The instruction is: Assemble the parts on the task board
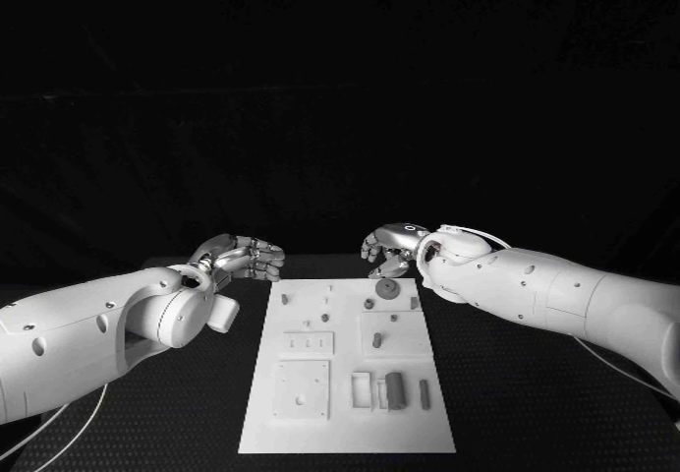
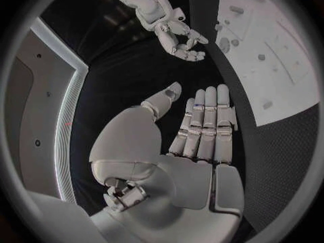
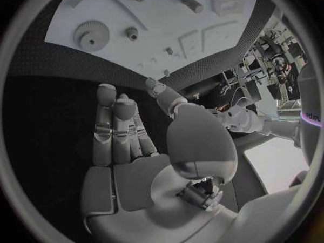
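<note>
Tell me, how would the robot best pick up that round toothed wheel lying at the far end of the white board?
Probably by its toothed rim, from above: the gear lies flat on the task board, and its edge offers grip. The right hand, empty, hovers nearest.

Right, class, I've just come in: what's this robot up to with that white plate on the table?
It is set to assemble small grey parts on the white task board. At this moment neither hand holds anything. The left hand hovers beside the board's far left corner, fingers apart. The right hand hangs just above the board's far edge, near a round gear. Other parts lie on the board untouched.
</note>
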Robot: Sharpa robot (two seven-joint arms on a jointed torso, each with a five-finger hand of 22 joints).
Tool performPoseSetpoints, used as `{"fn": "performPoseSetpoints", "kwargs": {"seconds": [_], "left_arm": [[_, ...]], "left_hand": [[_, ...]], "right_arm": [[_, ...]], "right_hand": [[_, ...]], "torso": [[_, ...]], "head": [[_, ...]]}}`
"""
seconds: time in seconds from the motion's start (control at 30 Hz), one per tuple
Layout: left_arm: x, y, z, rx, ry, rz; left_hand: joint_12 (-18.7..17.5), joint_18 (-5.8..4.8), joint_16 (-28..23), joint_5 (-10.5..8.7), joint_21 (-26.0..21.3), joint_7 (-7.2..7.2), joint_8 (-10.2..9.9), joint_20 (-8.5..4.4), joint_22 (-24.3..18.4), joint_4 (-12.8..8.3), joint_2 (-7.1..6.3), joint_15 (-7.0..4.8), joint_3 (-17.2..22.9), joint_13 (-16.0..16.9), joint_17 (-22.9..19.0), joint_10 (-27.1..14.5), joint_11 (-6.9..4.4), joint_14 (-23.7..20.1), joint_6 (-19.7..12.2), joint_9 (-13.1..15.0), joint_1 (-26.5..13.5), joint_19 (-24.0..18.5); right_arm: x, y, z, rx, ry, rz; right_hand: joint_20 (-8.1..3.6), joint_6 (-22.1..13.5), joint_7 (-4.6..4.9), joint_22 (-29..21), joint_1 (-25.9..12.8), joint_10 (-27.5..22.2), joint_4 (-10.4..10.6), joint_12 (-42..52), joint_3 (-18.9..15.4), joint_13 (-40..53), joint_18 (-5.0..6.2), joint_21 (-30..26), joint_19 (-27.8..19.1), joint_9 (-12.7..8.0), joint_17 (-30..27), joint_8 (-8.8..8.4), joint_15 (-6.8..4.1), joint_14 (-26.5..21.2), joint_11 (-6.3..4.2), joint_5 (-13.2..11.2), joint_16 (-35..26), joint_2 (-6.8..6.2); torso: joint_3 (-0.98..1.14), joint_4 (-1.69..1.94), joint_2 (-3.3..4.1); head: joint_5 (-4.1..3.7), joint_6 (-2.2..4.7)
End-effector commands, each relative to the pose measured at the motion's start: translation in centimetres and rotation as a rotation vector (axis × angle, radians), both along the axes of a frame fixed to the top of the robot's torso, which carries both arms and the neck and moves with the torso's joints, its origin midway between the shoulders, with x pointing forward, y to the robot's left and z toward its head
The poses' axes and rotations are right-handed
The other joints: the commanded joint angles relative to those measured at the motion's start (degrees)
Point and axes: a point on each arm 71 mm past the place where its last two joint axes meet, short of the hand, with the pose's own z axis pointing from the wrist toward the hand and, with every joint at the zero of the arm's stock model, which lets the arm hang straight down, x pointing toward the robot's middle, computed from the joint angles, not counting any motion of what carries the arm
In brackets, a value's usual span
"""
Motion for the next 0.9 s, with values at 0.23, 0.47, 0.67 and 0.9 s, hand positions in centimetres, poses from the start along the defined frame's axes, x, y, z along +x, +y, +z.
{"fn": "performPoseSetpoints", "kwargs": {"seconds": [0.23, 0.47, 0.67, 0.9], "left_arm": [[-0.3, -0.5, 0.4, -0.014, -0.012, -0.034], [-0.3, -0.3, 0.4, -0.014, -0.01, -0.032], [-0.3, -0.3, 0.4, -0.013, -0.009, -0.032], [-0.3, -0.4, 0.3, -0.014, -0.009, -0.036]], "left_hand": [[-0.48, 0.96, -0.41, -0.05, -0.02, -0.06, -0.16, -0.06, 0.13, 0.46, -0.05, 0.04, -0.07, 0.11, 0.16, 0.26, 0.27, 0.15, 0.26, -0.15, -0.7, 0.02], [-0.57, 0.96, -0.5, -0.05, -0.05, -0.06, -0.18, -0.06, 0.17, 0.52, -0.02, 0.05, -0.08, 0.14, 0.26, 0.27, 0.28, 0.14, 0.26, -0.22, -0.81, -0.02], [-0.64, 0.95, -0.57, -0.05, -0.06, -0.05, -0.2, -0.06, 0.2, 0.55, -0.01, 0.06, -0.09, 0.17, 0.33, 0.27, 0.29, 0.13, 0.25, -0.28, -0.9, -0.04], [-0.71, 0.95, -0.64, -0.05, -0.08, -0.04, -0.21, -0.05, 0.24, 0.59, 0.0, 0.06, -0.11, 0.2, 0.42, 0.28, 0.3, 0.13, 0.25, -0.34, -0.98, -0.07]], "right_arm": [[-0.4, 0.4, -1.4, -0.148, -0.004, 0.049], [-0.9, 0.0, -2.3, -0.198, 0.01, 0.055], [-1.2, 0.0, -2.7, -0.218, 0.017, 0.066], [-1.4, 0.2, -3.0, -0.227, 0.023, 0.075]], "right_hand": [[-0.57, 1.84, -0.25, 1.52, 0.16, 1.15, -0.07, 0.27, 0.9, -0.32, 1.79, 4.1, -1.02, 0.08, -0.03, 0.67, 0.01, -0.15, -0.22, 0.27, 3.61, 0.2], [-0.69, 3.16, -0.16, 1.45, 0.04, 2.64, -0.08, 0.72, 1.07, -0.07, 1.79, 6.01, -1.37, 0.21, -0.43, 1.27, -0.11, -0.5, -0.34, 0.26, 5.39, 0.47], [-0.69, 3.54, -0.12, 1.43, -0.05, 3.07, -0.06, 0.8, 1.11, 0.03, 1.79, 6.55, -1.48, 0.24, -0.66, 1.41, -0.16, -0.62, -0.39, 0.26, 5.92, 0.45], [-0.68, 3.58, -0.1, 1.41, -0.18, 3.13, -0.01, 0.76, 1.11, 0.04, 1.79, 6.79, -1.51, 0.23, -0.77, 1.4, -0.15, -0.67, -0.38, 0.26, 6.15, 0.37]], "torso": [[-0.09, 1.33, 1.98], [-0.01, 1.55, 2.67], [0.18, 1.63, 3.32], [0.3, 1.79, 3.81]], "head": [[-1.0, 0.07], [-1.17, 0.15], [-1.27, 0.43], [-1.46, 0.51]]}}
